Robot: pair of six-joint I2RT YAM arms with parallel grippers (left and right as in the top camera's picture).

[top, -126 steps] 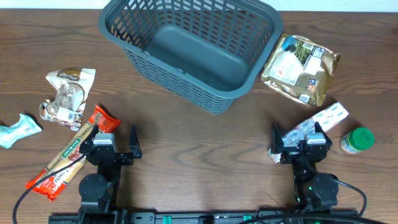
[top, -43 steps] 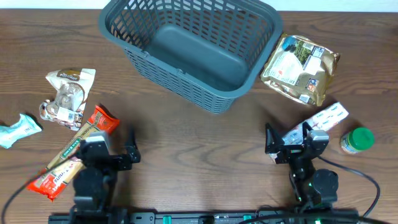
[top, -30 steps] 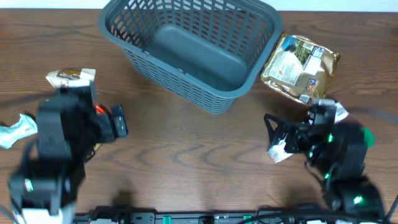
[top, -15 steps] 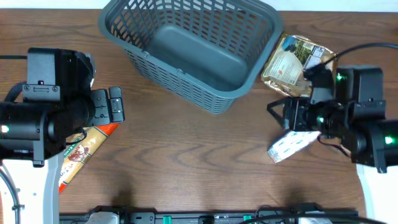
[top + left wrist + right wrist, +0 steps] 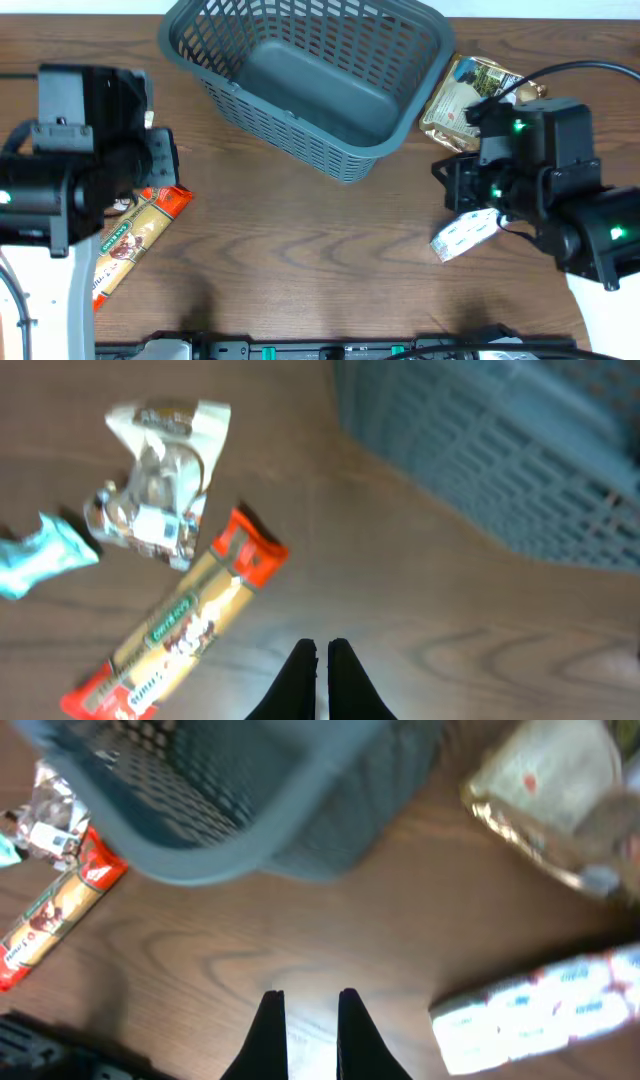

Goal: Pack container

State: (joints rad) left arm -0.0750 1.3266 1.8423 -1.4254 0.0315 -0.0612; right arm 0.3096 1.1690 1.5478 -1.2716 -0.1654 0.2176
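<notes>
The container (image 5: 280, 125), a grey-blue slotted basket, stands at the back middle of the table with nothing in it; it also fills the top of the left wrist view (image 5: 500, 450) and the right wrist view (image 5: 200, 860). My left gripper (image 5: 322, 648) hangs shut and empty above bare wood, just right of a red-and-gold snack bar (image 5: 190, 620). On the other side my right gripper (image 5: 311, 995) holds nothing, its fingers drawn close with a thin strip of table between them. It hovers left of a white flat packet (image 5: 540, 1015).
A gold bag (image 5: 470, 95) lies right of the basket. A clear snack bag (image 5: 160, 470) and a teal wrapper (image 5: 40, 555) lie at the left. The left arm (image 5: 90, 160) covers those in the overhead view.
Both arms have risen from the front edge and swung out over the table. Both grippers have gone from open to shut, taking hold of nothing.
</notes>
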